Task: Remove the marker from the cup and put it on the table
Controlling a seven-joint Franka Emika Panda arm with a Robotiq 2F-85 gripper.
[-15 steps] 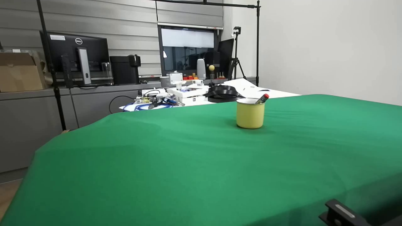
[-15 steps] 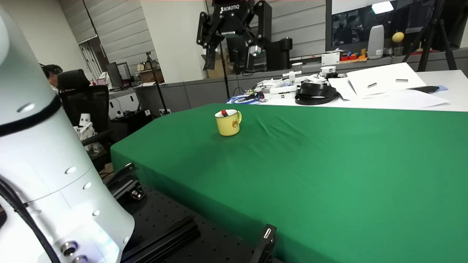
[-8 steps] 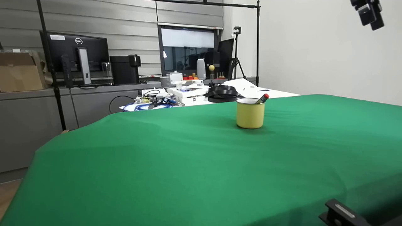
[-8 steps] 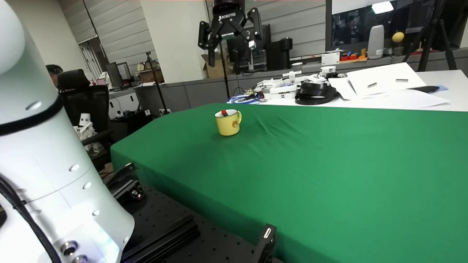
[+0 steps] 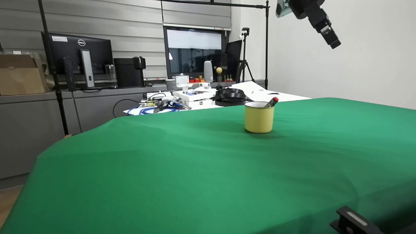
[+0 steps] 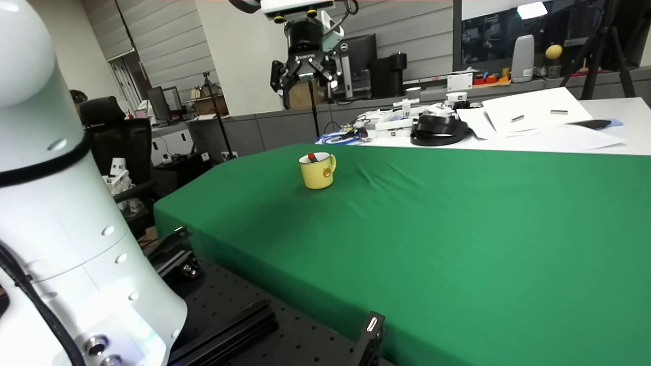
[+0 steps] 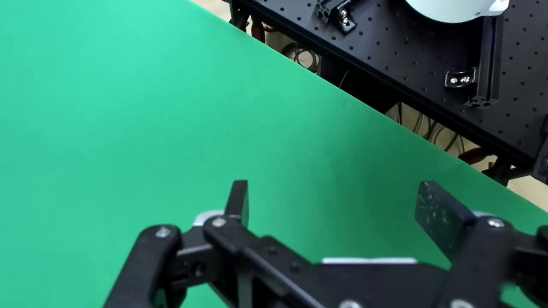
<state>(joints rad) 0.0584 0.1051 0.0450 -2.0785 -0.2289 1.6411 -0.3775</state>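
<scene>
One pincer high above the table

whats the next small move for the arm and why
Probably bring the open gripper toward a spot above the yellow cup before lowering: the marker leans in the cup, one end above the rim, while the wrist view shows the green table but no cup.

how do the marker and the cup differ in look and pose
The cup is yellow and broad; the marker, where it shows, is slim, dark and red-tipped. The cup stands upright on the green table; the marker leans in the cup, partly sticking out. Shared: neither is held by the tool.
</scene>
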